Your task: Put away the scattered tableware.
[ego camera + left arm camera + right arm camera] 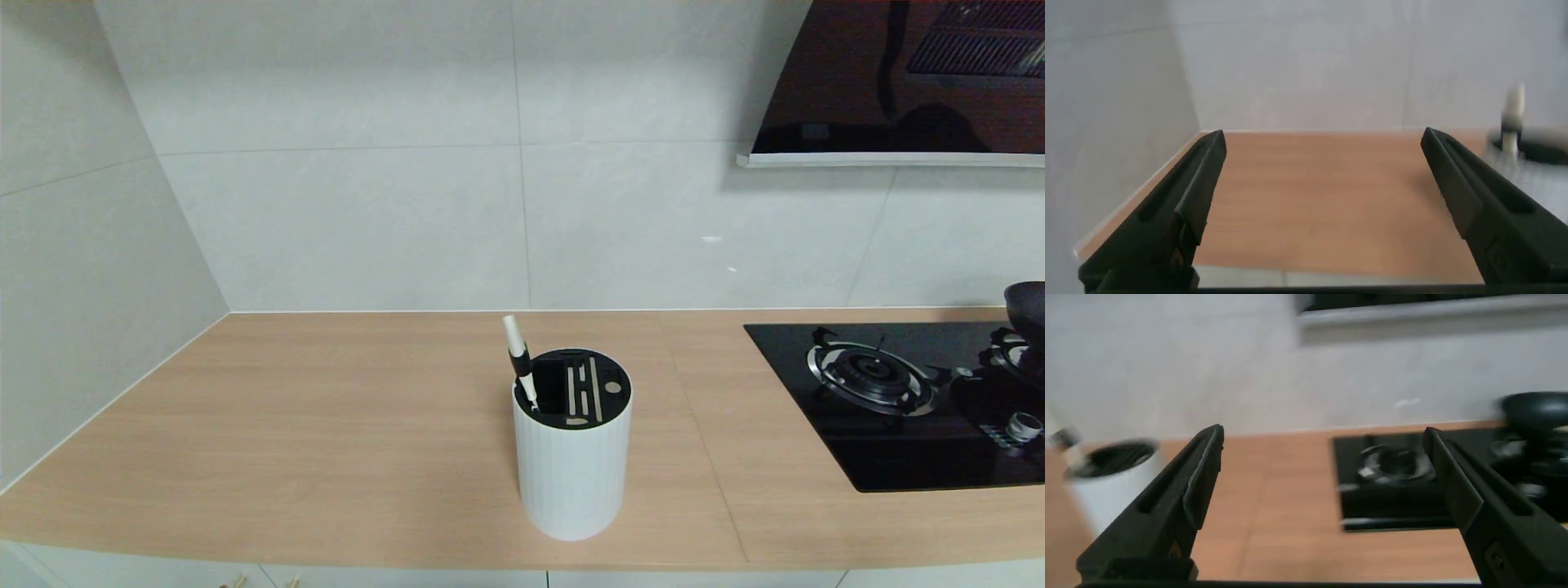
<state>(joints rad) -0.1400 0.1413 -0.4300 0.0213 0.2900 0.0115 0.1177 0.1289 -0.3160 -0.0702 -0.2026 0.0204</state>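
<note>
One utensil (518,359) in white holder (574,469), mid-counter; both pincers spread apart.
Utensil: white and black handle up, tilted toward robot's left, in the big slot of the holder's black slotted top. 1 holder, upright near the front edge of the wooden counter (326,425). Robot's right, well apart: 1 black hob (890,453), 2 burners in view, 1 dark pot (1027,302) on the far-right burner, cut by frame edge. 1 range hood (898,82) above the hob on tiled wall. Left gripper (1323,139) and right gripper (1323,434) both off the counter's front edge, holder between them.
</note>
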